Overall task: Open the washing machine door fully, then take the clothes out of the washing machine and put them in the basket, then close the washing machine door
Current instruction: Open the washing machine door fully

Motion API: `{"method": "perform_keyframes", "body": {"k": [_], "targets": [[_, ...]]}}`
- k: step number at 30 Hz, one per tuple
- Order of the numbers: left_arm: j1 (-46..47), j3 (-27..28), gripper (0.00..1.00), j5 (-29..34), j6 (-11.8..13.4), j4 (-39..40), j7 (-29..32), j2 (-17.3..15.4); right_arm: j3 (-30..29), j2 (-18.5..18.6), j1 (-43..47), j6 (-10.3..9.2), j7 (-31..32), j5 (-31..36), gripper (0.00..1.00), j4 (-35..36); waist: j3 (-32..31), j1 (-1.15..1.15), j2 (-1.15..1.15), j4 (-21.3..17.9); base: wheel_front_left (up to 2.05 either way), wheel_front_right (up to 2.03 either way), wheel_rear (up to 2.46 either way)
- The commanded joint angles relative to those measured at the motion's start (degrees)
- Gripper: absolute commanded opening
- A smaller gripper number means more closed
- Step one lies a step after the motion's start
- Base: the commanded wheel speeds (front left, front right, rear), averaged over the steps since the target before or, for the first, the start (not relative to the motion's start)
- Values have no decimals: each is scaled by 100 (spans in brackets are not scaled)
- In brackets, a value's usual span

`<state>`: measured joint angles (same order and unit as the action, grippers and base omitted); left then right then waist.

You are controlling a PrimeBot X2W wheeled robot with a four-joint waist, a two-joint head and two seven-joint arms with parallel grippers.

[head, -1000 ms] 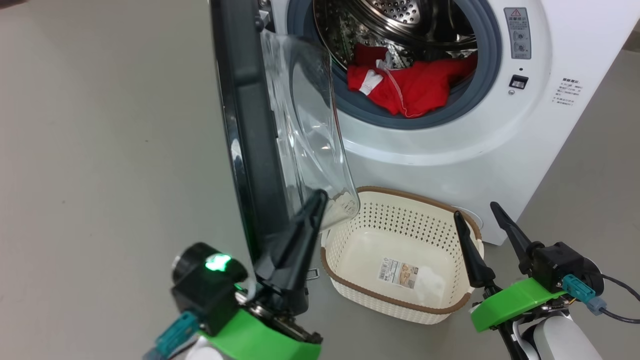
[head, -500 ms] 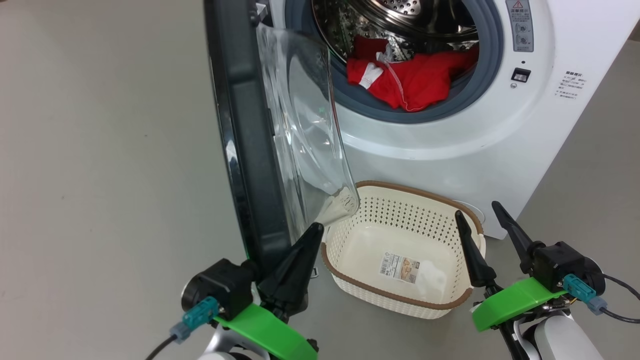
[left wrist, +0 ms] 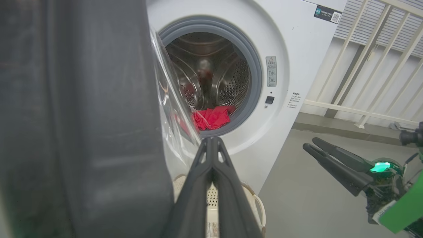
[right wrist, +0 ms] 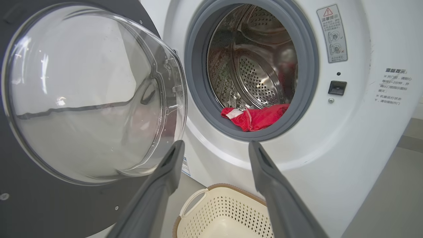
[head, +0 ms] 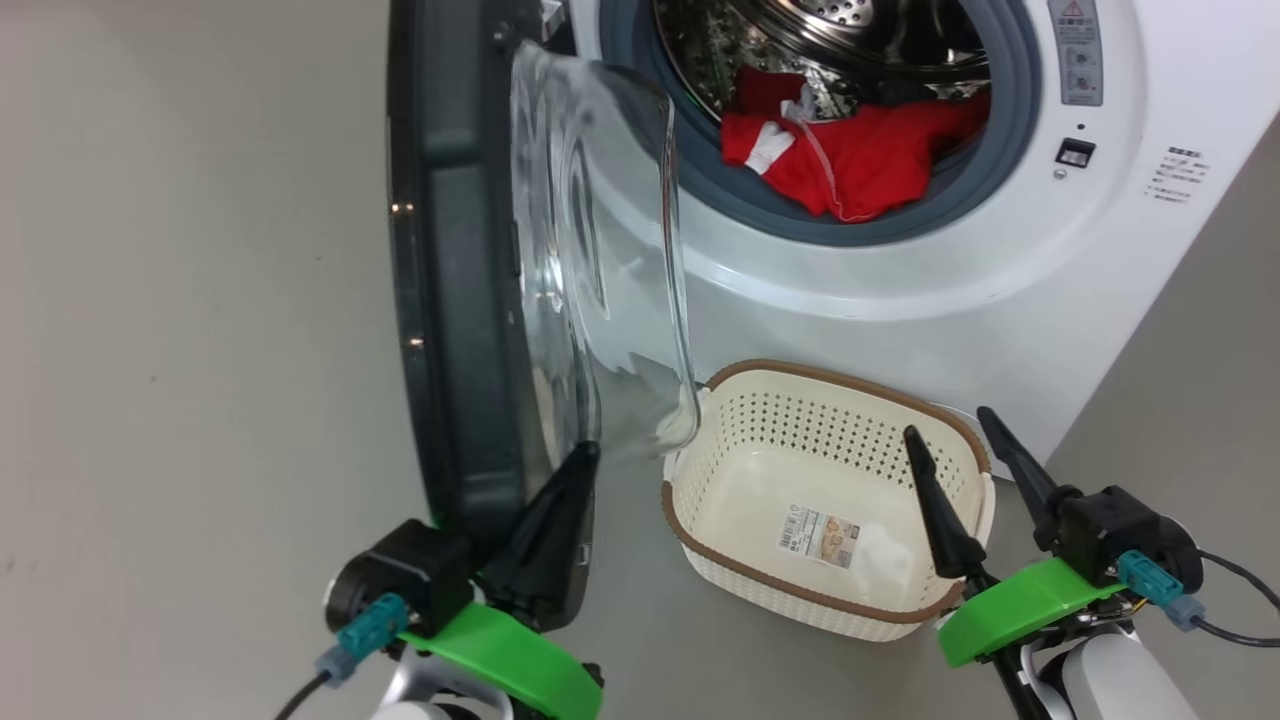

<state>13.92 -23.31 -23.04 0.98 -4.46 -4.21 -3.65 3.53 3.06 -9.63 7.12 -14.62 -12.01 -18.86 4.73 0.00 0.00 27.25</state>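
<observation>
The round black-rimmed washing machine door (head: 455,300) is standing wide at upper left; the left hand (head: 583,455), fingers together, is apparently pushing its inner face, exposing bright red clothes (head: 860,160) upper centre. The right hand (head: 948,422) is waiting, fingers apart, beside the cream perforated basket (head: 800,375).

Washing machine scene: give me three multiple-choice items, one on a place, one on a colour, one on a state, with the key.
1. Where is the basket? A) on the floor before the washing machine B) inside the drum C) atop the machine
2. The clothes are: A) blue B) red C) green
3. The right tool is: A) shut on clothes B) shut on the basket C) open
Key: 1 A, it stands on grey floor at the machine's front; 2 B, red fabric lies inside the machine; 3 C, its jaws stand apart, empty.
</observation>
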Motion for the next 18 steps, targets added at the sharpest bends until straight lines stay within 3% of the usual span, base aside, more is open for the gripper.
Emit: {"method": "perform_keyframes", "body": {"k": [1, 18], "targets": [[3, 363, 0, 6, 143, 75, -52, -177, 189, -18, -178, 36, -38, -2, 100, 111, -1, 0, 0, 73, 0, 0, 0], [-171, 939, 0, -93, 755, 167, -87, -342, 328, -18, -324, 36, -38, 229, 100, 23, 164, 0, 0, 350, 0, 0, 0]]}}
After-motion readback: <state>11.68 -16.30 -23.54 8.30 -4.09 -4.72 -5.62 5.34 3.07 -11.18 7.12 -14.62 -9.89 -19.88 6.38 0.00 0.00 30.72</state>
